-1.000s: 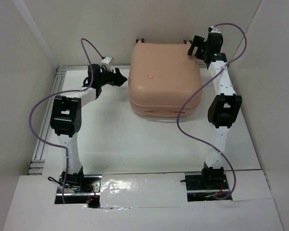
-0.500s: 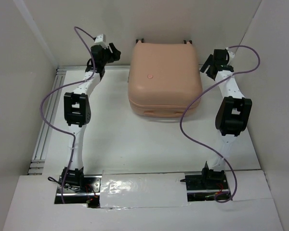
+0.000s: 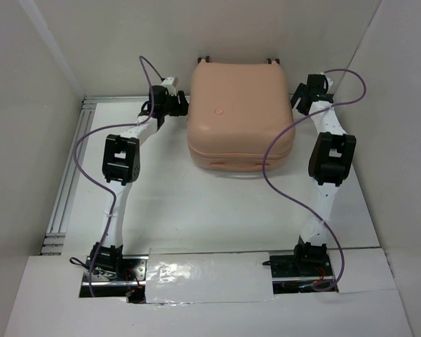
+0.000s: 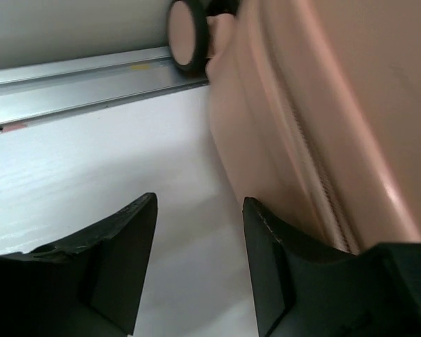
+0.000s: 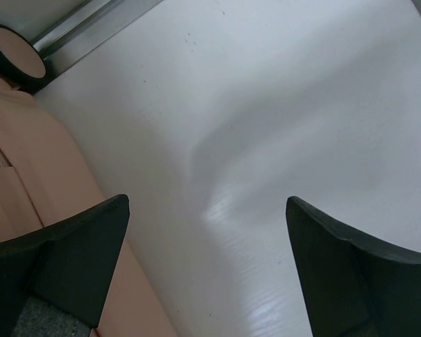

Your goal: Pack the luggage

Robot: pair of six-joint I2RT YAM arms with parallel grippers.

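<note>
— Both arms have shifted. The left gripper (image 3: 175, 105) has come down from the rear wall to just beside the left flank of the luggage (image 3: 240, 112). The right gripper (image 3: 303, 93), over the far right corner a second ago, is now off the shell on its right side.

— How do the jaws stand?

— The left fingers are parted partway with only bare table (image 3: 217, 210) between them, holding nothing. One finger lies close along the pink shell; I cannot tell whether it touches. The right fingers are spread wide over white table and are also empty.

— What do the wrist cameras add?

— The left one shows the zip (image 4: 316, 182) running along the seam, a pink-faced wheel (image 4: 186, 31) and the metal rail (image 4: 91, 77) at the wall. The right one catches the other wheel and a strip of shell at its left edge. From above the wheels are only dark nubs at the back.

— And the case itself?

— It lies flat at the far middle of the table, between the two grippers, with its wheels toward the rear wall. The halves are closed together, so the inside is hidden.
</note>
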